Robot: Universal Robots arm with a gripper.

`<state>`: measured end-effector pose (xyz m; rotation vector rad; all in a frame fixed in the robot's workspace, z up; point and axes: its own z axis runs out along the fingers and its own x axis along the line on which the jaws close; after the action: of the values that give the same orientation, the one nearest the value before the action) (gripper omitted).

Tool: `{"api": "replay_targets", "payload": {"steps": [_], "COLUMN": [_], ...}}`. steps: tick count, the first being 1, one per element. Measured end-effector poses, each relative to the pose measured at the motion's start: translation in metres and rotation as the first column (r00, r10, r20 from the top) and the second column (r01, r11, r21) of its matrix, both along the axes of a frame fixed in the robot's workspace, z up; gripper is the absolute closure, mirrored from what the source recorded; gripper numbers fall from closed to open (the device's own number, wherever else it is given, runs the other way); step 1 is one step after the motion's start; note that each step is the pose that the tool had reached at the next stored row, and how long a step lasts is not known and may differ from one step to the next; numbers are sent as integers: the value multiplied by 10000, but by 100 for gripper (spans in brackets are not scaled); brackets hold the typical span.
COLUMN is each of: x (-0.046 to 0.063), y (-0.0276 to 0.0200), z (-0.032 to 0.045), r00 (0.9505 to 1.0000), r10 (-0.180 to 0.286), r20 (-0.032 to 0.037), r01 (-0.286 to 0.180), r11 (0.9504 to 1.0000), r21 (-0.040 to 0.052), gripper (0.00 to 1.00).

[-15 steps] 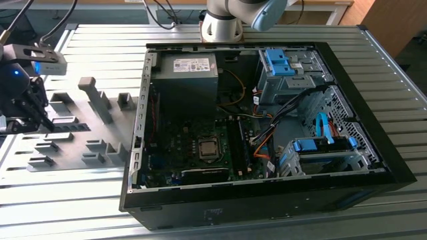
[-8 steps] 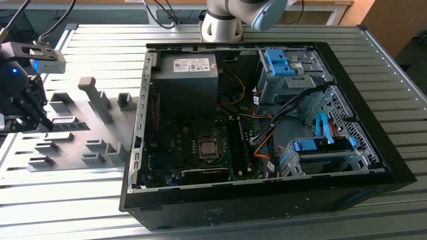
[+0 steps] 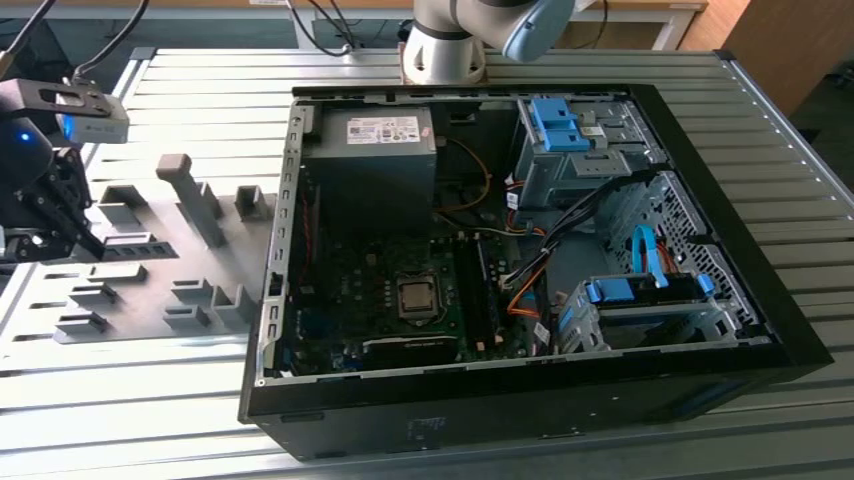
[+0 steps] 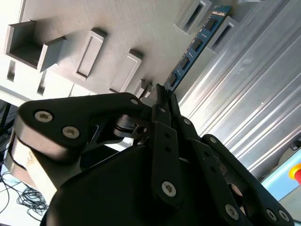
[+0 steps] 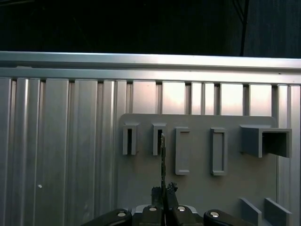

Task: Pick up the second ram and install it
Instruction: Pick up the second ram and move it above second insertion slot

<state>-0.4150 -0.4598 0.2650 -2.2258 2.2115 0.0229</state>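
Second wrist view: jaws pinch the second ram (image 4: 194,46), thin, chip-studded.

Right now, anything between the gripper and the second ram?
Nothing visible. In both wrist views the gripper is shut on the second ram itself, close by the grey fixture blocks.

**Count of parts.** One gripper (image 5: 163,189), with one second ram (image 5: 162,157) between its jaws. Four slotted fixture blocks (image 5: 182,150) stand in a row just beyond the jaws, and one open bracket block (image 5: 263,141) stands beside that row. Well apart from the jaws is one computer case (image 3: 534,410). It contains one power supply (image 3: 371,150), one processor (image 3: 416,297) and two blue drive brackets (image 3: 554,125).
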Motion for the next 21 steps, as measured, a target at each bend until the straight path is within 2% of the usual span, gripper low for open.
{"api": "replay_targets", "payload": {"steps": [21], "x": [-4], "y": [0], "z": [109], "r00": [10000], "r10": [0], "r20": [6], "r01": [0], "r11": [10000], "r21": [0], "gripper": [86]}}
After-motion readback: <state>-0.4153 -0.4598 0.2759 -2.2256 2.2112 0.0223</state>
